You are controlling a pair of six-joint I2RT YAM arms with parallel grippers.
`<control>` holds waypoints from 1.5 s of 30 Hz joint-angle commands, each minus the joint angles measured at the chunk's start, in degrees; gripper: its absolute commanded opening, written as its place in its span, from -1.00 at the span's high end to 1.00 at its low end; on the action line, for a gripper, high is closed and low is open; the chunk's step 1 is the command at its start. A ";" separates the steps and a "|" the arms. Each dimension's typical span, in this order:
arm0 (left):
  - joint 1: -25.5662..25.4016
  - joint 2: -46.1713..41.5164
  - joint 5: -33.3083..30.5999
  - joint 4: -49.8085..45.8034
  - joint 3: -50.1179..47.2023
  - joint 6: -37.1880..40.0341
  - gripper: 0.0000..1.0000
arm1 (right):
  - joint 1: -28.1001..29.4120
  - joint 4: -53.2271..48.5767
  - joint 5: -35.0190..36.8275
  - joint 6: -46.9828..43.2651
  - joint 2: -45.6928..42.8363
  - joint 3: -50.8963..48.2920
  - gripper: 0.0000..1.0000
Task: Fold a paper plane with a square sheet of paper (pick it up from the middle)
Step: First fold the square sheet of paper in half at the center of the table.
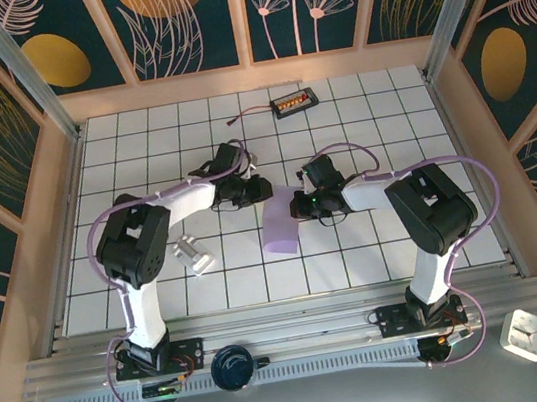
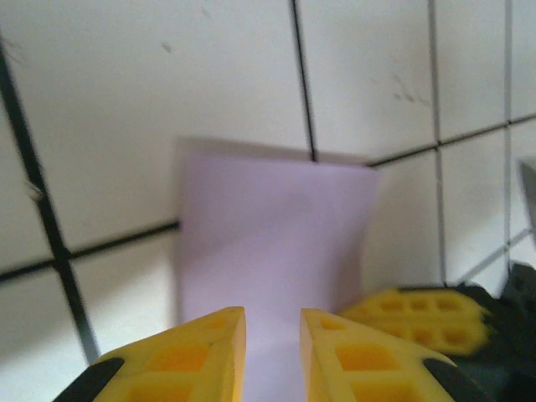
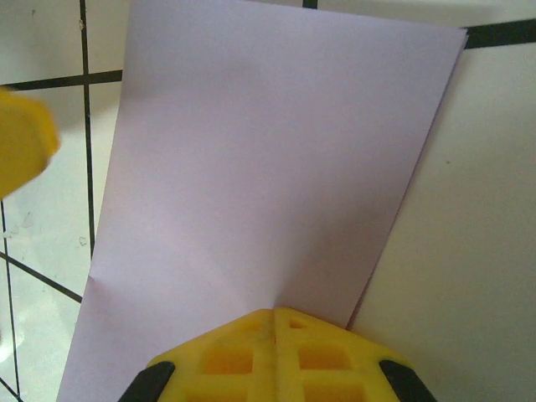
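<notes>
The lavender sheet of paper (image 1: 280, 228), folded into a narrow rectangle, lies near the middle of the white tiled counter (image 1: 339, 130), between the two arms; the right pincer (image 3: 275, 316) is pressed together on one edge of it; the left pincer (image 2: 273, 322) hovers at the opposite side, its fingers slightly apart with the paper showing through the gap; a small silvery block (image 1: 194, 254) sits well apart, by the left arm.

Desk (image 1: 358, 258) was white tile with black grid lines. Dark teal wall panels (image 1: 194, 40) carried gold leaf prints; pale wood frame (image 1: 250, 76), aluminium rail (image 1: 299, 336) at near edge.
</notes>
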 commanded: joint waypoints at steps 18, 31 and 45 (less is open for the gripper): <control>-3.76 -9.12 4.45 6.24 -14.98 -6.54 0.64 | -0.11 -10.45 8.20 -1.09 4.38 -3.13 1.00; -5.55 -7.64 -2.37 0.37 -19.71 -4.17 0.68 | -0.11 -10.21 8.29 -1.24 4.22 -3.43 1.00; -5.57 -13.04 5.57 8.58 -24.11 -8.51 0.63 | 0.48 -10.30 8.62 -1.18 3.68 -3.56 1.00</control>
